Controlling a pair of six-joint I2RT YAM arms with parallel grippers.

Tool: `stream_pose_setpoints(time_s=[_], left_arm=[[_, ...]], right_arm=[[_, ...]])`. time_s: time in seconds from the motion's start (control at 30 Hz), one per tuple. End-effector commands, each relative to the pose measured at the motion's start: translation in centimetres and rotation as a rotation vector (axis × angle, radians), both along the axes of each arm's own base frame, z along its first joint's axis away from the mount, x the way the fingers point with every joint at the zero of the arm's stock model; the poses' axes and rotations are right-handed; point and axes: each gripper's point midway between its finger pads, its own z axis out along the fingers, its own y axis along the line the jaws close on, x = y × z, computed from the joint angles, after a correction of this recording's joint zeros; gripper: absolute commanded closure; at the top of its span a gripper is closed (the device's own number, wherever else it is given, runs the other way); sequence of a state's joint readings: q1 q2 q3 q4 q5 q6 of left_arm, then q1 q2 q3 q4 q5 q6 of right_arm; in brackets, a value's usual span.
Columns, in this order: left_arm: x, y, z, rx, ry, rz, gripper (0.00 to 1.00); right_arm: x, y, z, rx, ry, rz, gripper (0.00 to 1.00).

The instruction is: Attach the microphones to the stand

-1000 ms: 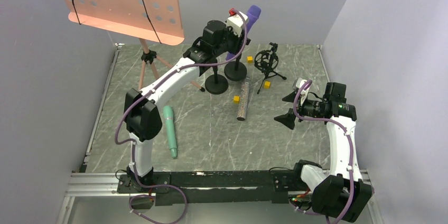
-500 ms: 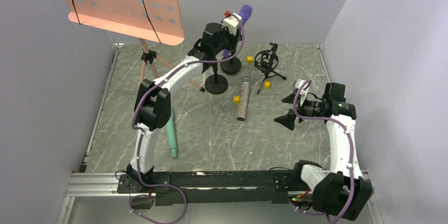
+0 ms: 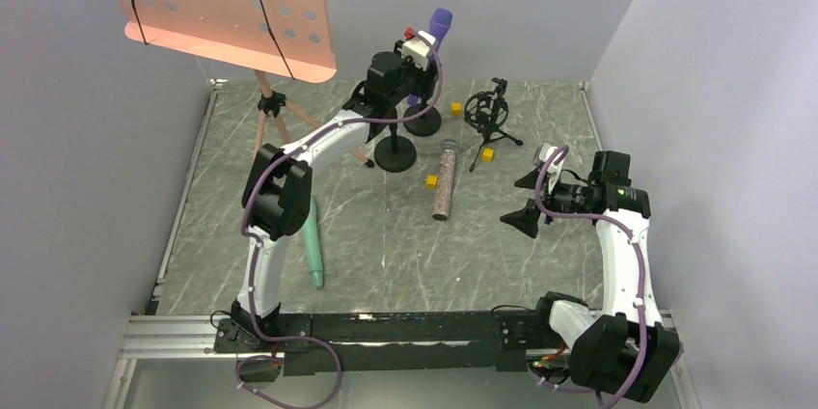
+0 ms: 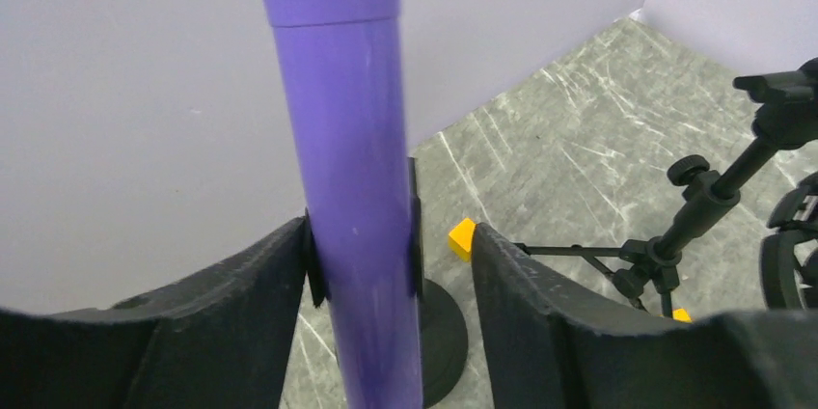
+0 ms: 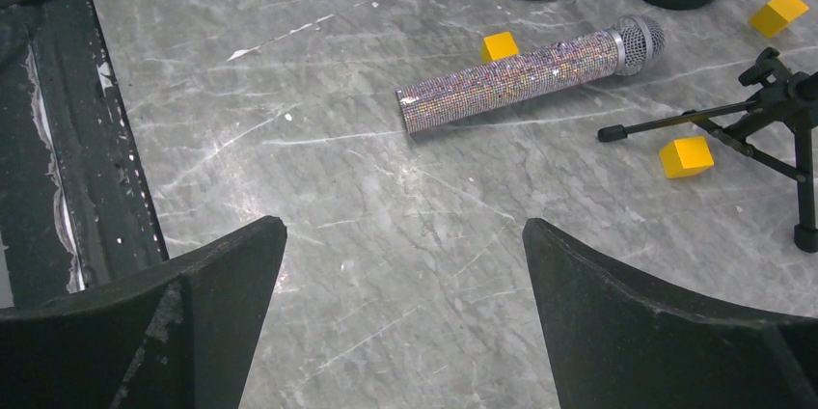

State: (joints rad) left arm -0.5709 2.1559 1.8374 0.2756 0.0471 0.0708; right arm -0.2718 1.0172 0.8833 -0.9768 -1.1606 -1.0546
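Nearest, the green mic (image 3: 311, 240) lies flat on the worktop (image 3: 386, 245) by the left edge, toward the near side. The right tool (image 3: 522, 199) hangs by the right edge, spread wide and holding nothing. Just ahead of it the copper mic (image 5: 526, 79) lies flat mid-worktop. Beyond that stands a bare round-base stand (image 3: 395, 153), with a tripod mount (image 3: 485, 112) toward the far right.

At the far edge the purple mic (image 4: 352, 187) stands upright, its handle seated in the black clip (image 4: 415, 245) of the second round-base stand (image 3: 422, 122). The left tool (image 4: 388, 231) straddles it partly open. One finger lies against the clip side, while the other stands clear with a visible gap, so it has no grip on the mic.

The step in hand looks like letting go. To do it well, spread both fingers clear of the handle first. Then back straight out toward the near side, without sideways drag that could tip the stand or twist the mic from its clip.
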Motion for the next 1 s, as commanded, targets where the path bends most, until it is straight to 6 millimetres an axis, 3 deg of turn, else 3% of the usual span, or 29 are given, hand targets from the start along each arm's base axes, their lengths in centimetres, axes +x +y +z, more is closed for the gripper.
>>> stream_pose_setpoints(time_s=[0.0,0.13,0.47,0.77,0.97], left_arm=[[-1.7,1.2,8.6,-0.118,-0.142,0.022,0.29],[-2.1,1.7,9.4,-0.124,-0.136,0.033,0.18],[-4.1,3.5,10.6,-0.113,-0.07,0.064,0.04],[-9.6,3.0,8.9,-0.141,0.101,-0.082,0.01],[-14.3,1.3,8.7,-0.137,0.146,-0.184,0.01]], right_arm=[[0.3,0.1,0.8,0.014,-0.037,0.007,0.0],[0.3,0.1,0.8,0.014,-0.038,0.005,0.0],[0.4,-0.1,0.4,-0.001,-0.036,-0.003,0.0],[0.7,-0.3,0.4,-0.006,-0.038,-0.019,0.0],[1.0,-0.5,0.5,-0.008,-0.046,-0.04,0.0]])
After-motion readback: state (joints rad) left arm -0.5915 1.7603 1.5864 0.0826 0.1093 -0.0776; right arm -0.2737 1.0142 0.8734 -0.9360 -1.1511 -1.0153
